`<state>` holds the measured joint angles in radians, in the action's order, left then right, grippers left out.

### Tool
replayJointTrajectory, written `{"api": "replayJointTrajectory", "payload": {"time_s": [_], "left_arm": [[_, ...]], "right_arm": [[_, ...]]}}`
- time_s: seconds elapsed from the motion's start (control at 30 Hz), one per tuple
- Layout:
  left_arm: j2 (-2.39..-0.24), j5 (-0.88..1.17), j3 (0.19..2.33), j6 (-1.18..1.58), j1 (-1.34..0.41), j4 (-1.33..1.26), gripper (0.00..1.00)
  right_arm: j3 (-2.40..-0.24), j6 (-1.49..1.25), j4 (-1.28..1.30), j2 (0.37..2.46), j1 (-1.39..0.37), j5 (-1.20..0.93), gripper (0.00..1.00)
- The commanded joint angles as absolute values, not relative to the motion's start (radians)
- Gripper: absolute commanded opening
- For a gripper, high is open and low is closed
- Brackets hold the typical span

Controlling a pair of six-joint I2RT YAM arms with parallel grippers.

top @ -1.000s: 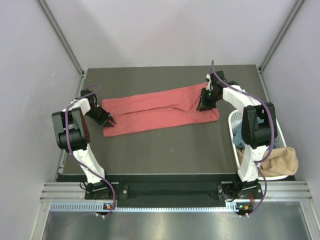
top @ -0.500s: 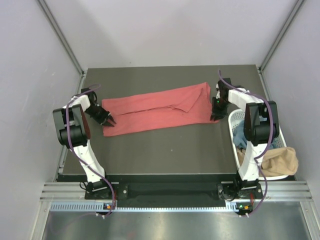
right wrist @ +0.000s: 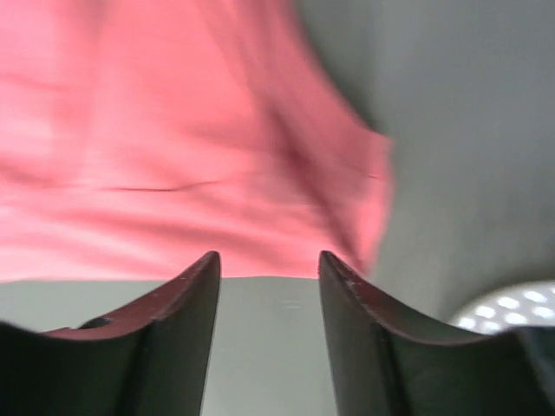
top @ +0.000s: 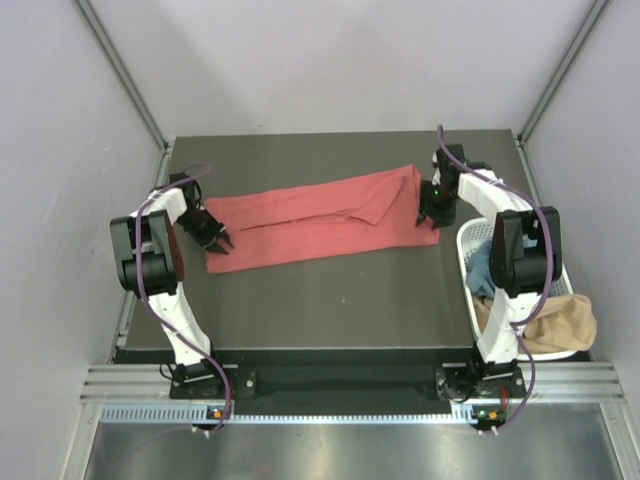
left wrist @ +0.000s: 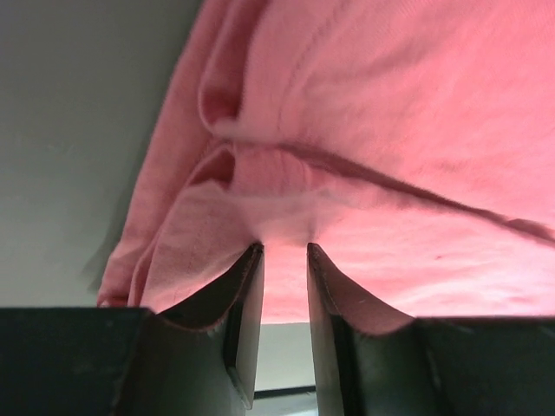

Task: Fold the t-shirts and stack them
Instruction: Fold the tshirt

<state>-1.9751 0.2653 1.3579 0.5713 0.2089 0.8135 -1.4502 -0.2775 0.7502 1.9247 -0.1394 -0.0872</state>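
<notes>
Standing beside coral t-shirt (top: 310,220), white basket (top: 465,238)

Right gripper (right wrist: 269,260) jaws stand parted, nothing between them; blurred coral-red t-shirt (right wrist: 173,130) just ahead on grey table (right wrist: 468,104); white basket (right wrist: 512,308) at gripper's right

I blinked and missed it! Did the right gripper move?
Yes. The right gripper slid right, from over the red t-shirt to its right edge, nearer the white basket.

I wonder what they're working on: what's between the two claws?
The red shirt lies stretched out between the left claw and the right claw. The top view shows it.
</notes>
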Motion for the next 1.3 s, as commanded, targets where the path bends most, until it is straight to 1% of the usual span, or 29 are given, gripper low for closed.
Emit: {"api": "replayJointTrajectory", "payload": {"time_s": [0.0, 0.03, 0.07, 0.13, 0.17, 0.2, 0.27, 0.33, 0.73, 0.93, 0.97, 1.0, 1.07, 1.1, 1.13, 1.2, 1.27], "left_arm": [[-1.909, 0.160, 1.336, 0.532, 0.170, 0.873, 0.32], [-1.895, 0.158, 1.336, 0.534, 0.160, 0.877, 0.32], [-1.879, 0.152, 1.335, 0.532, 0.138, 0.880, 0.32], [-1.838, 0.144, 1.328, 0.531, 0.115, 0.885, 0.32], [-1.826, 0.143, 1.328, 0.529, 0.094, 0.888, 0.32], [-1.804, 0.143, 1.324, 0.526, 0.081, 0.888, 0.32], [-1.786, 0.144, 1.319, 0.523, 0.054, 0.893, 0.32], [-1.758, 0.155, 1.307, 0.525, 0.045, 0.887, 0.32], [-1.717, 0.175, 1.285, 0.517, 0.037, 0.885, 0.32], [-1.720, 0.176, 1.292, 0.515, 0.037, 0.887, 0.32], [-1.720, 0.176, 1.293, 0.515, 0.037, 0.888, 0.32], [-1.720, 0.176, 1.293, 0.514, 0.037, 0.888, 0.32], [-1.720, 0.173, 1.295, 0.512, 0.037, 0.888, 0.32], [-1.720, 0.175, 1.295, 0.512, 0.035, 0.891, 0.31], [-1.720, 0.175, 1.298, 0.511, 0.037, 0.893, 0.31], [-1.718, 0.175, 1.298, 0.511, 0.035, 0.893, 0.32], [-1.717, 0.175, 1.298, 0.509, 0.037, 0.894, 0.32]], "right_arm": [[-1.531, -0.317, 0.675, 1.859, -0.182, -0.251, 0.51], [-1.523, -0.346, 0.651, 1.871, -0.184, -0.297, 0.52], [-1.508, -0.417, 0.611, 1.881, -0.184, -0.392, 0.52], [-1.452, -0.504, 0.471, 1.910, -0.192, -0.474, 0.53], [-1.428, -0.599, 0.419, 1.919, -0.192, -0.538, 0.52], [-1.405, -0.645, 0.317, 1.933, -0.198, -0.561, 0.51], [-1.345, -0.766, 0.237, 1.951, -0.204, -0.612, 0.47], [-1.313, -0.822, 0.152, 1.974, -0.213, -0.626, 0.44], [-1.364, -0.851, 0.210, 2.059, -0.238, -0.575, 0.38], [-1.362, -0.856, 0.172, 2.074, -0.239, -0.575, 0.35], [-1.364, -0.854, 0.167, 2.080, -0.239, -0.578, 0.34], [-1.376, -0.857, 0.161, 2.083, -0.239, -0.580, 0.28], [-1.391, -0.868, 0.156, 2.092, -0.239, -0.587, 0.22], [-1.397, -0.871, 0.150, 2.094, -0.239, -0.589, 0.15], [-1.413, -0.876, 0.147, 2.095, -0.239, -0.589, 0.12], [-1.431, -0.888, 0.140, 2.094, -0.242, -0.589, 0.07], [-1.446, -0.899, 0.126, 2.103, -0.245, -0.589, 0.06]]}}
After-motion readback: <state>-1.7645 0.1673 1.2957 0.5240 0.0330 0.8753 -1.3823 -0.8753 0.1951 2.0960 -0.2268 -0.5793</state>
